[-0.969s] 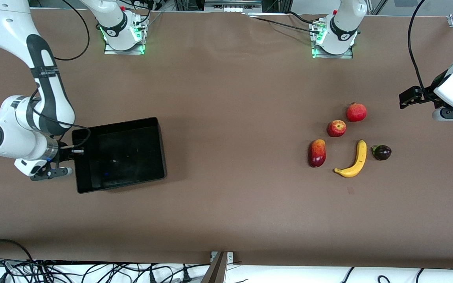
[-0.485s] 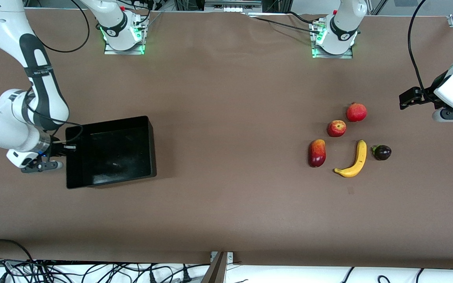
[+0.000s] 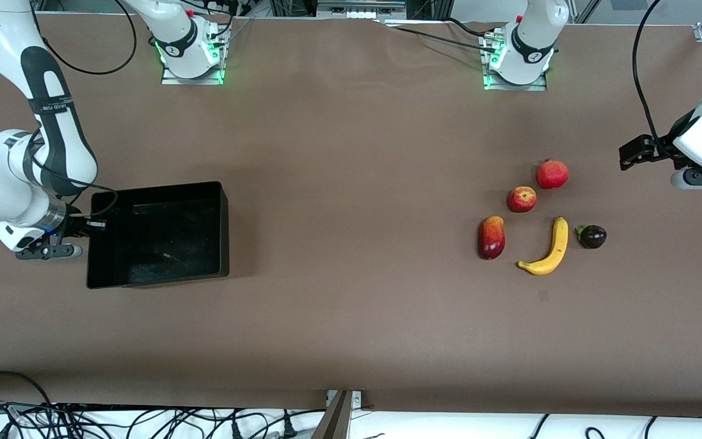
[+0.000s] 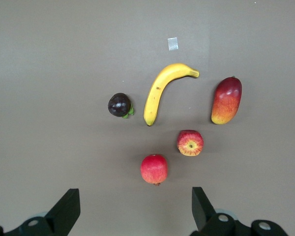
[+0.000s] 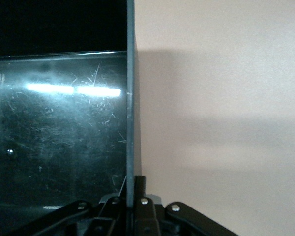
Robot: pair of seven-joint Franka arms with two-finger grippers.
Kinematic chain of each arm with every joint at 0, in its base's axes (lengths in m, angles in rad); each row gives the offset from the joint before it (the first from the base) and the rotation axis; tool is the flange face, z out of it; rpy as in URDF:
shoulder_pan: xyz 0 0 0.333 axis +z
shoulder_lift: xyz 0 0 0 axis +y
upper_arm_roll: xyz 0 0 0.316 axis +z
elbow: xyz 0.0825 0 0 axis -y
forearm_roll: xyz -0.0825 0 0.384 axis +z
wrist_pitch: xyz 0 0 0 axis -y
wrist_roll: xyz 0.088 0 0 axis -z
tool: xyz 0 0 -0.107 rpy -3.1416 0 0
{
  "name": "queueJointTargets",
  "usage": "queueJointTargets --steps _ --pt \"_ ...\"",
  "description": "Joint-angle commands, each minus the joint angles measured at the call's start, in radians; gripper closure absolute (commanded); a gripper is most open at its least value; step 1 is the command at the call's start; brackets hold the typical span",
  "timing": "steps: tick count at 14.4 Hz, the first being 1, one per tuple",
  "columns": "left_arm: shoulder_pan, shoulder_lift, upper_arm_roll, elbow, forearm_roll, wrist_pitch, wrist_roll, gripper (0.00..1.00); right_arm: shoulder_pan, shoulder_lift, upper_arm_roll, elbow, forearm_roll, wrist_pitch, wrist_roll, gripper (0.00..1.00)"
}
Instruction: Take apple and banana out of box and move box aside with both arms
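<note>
The right claw [image 3: 83,228] is clamped tight on the thin wall of the box [image 3: 162,235] at the right arm's end of the surface [image 3: 351,152]; the right wrist view shows that wall running straight in between its closed fingers [image 5: 137,216]. The left claw [image 3: 628,152] hangs with its fingers spread wide and nothing between them, over the bare surface at the left arm's end, and that arm waits.

The box, the biggest thing here, is empty and sits well apart from the fruit. The banana [image 3: 549,249] lies on the surface among that cluster, nearer to the front camera than the apple [image 3: 521,199], which sits just beside a pomegranate [image 3: 552,174]. An elongated red-yellow fruit [image 3: 491,237] and a small dark fruit [image 3: 592,236] flank the banana.

The fruits all still lie on the surface, and the step in hand is shifting the box aside. The next move likely calls for setting it flat and letting go without tipping it.
</note>
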Motion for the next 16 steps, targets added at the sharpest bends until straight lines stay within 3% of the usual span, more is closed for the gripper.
queueJointTargets --steps 1,5,6,7,8,11,16 --pt "0.000 0.011 0.002 0.030 -0.010 -0.035 0.015 0.00 0.014 0.001 0.010 -0.016 0.036 0.046 0.045 1.00" --pt "0.004 0.011 0.002 0.031 -0.007 -0.037 0.016 0.00 0.016 0.009 0.010 -0.016 0.035 0.053 0.032 1.00" --pt "0.003 0.011 0.002 0.031 -0.007 -0.037 0.016 0.00 0.017 0.008 0.010 -0.014 0.035 0.049 0.026 0.95" --pt "0.001 0.009 0.002 0.031 -0.007 -0.037 0.015 0.00 0.019 0.005 0.010 -0.005 0.033 0.049 0.023 0.18" --pt "0.001 0.008 0.000 0.031 -0.007 -0.035 0.015 0.00 0.025 0.001 0.010 0.002 0.029 0.047 0.023 0.00" --pt "0.001 0.000 0.000 0.030 -0.007 -0.035 0.007 0.00 0.046 -0.028 0.009 0.079 -0.022 -0.041 0.011 0.00" --pt "0.001 -0.005 -0.014 0.030 -0.007 -0.040 -0.002 0.00 0.078 -0.093 0.016 0.378 -0.016 -0.510 0.026 0.00"
